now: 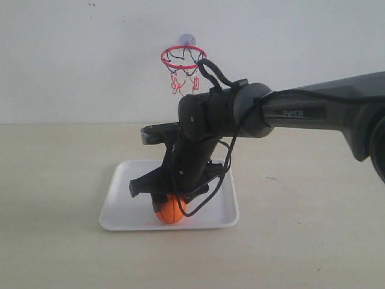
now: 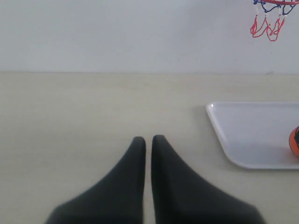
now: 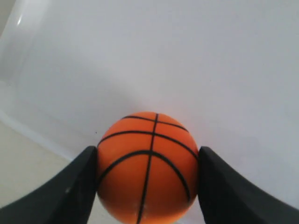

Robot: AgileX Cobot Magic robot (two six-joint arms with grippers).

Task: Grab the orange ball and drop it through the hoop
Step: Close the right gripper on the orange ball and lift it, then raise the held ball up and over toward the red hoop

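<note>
Fingers [image 3: 70,191] of our right gripper [image 3: 148,156] press on both sides of the ball [image 3: 148,172]. They are closed on it, one dark finger on each side. The ball is orange with black lines. It is low over the white tray [image 3: 187,70], and we cannot tell if it touches the tray floor.

From the outside camera, our right gripper [image 1: 170,201] points down with the ball [image 1: 171,212] under it. The ball is near the tray's [image 1: 120,211] 6 o'clock edge. Our right arm [image 1: 313,111] comes in from 3 o'clock. The hoop [image 1: 183,66] is at 12 o'clock from the tray, high on the wall [image 1: 72,60], with its net hanging down. The tray lies flat on the table [image 1: 54,180].

Our left gripper [image 2: 148,139] has its two fingers [image 2: 126,186] pressed almost together with nothing between them. It sits well above the table [image 2: 70,107], beside the tray [image 2: 243,135]. Its camera sees a bit of the ball [image 2: 295,141] in the tray and the hoop's [image 2: 268,23] net on the wall.
</note>
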